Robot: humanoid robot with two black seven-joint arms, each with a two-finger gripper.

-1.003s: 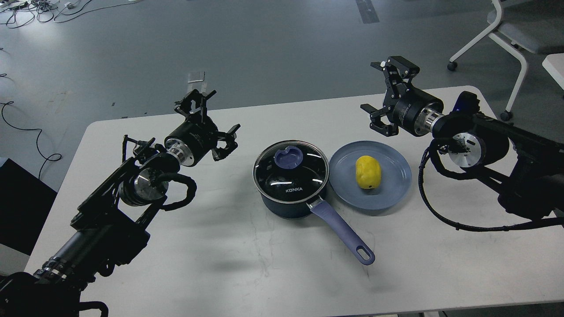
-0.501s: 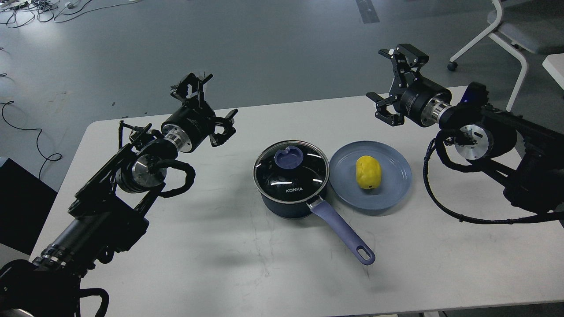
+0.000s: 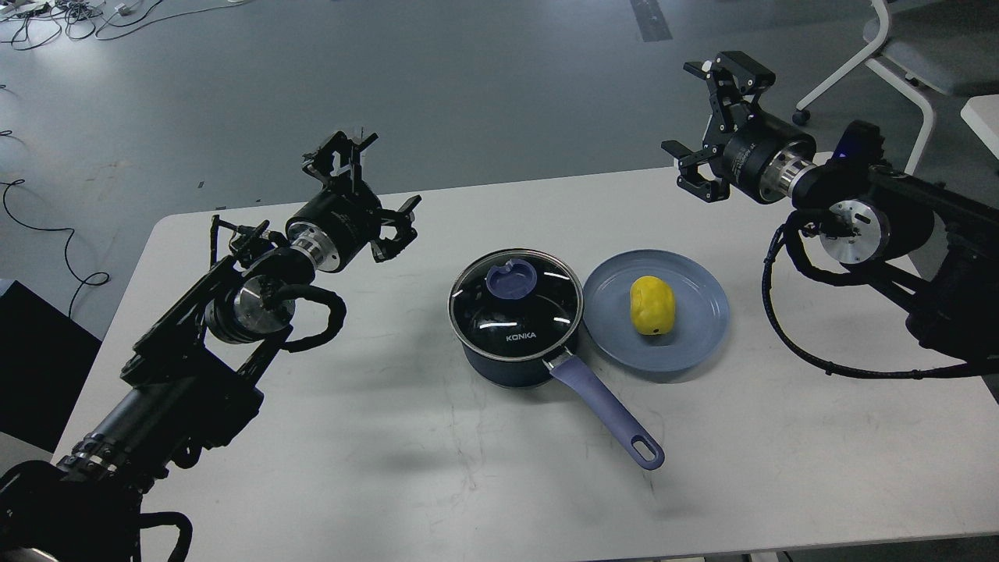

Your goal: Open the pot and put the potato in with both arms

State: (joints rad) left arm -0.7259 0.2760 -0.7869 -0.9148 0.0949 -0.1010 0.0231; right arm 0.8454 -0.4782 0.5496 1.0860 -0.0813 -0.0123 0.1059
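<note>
A dark pot stands mid-table with its glass lid on; the lid has a purple knob. The pot's purple handle points toward the front right. A yellow potato lies on a blue plate just right of the pot. My left gripper is open and empty, raised to the left of the pot. My right gripper is open and empty, raised beyond the plate at the table's far edge.
The white table carries the pot and the plate. A white chair stands on the floor at the back right. Cables lie at the back left. A black box sits by the table's left edge.
My right gripper has risen and moved back to the right, away from the plate. My left gripper rose a little and then held still. Pot, lid and potato have not moved.
</note>
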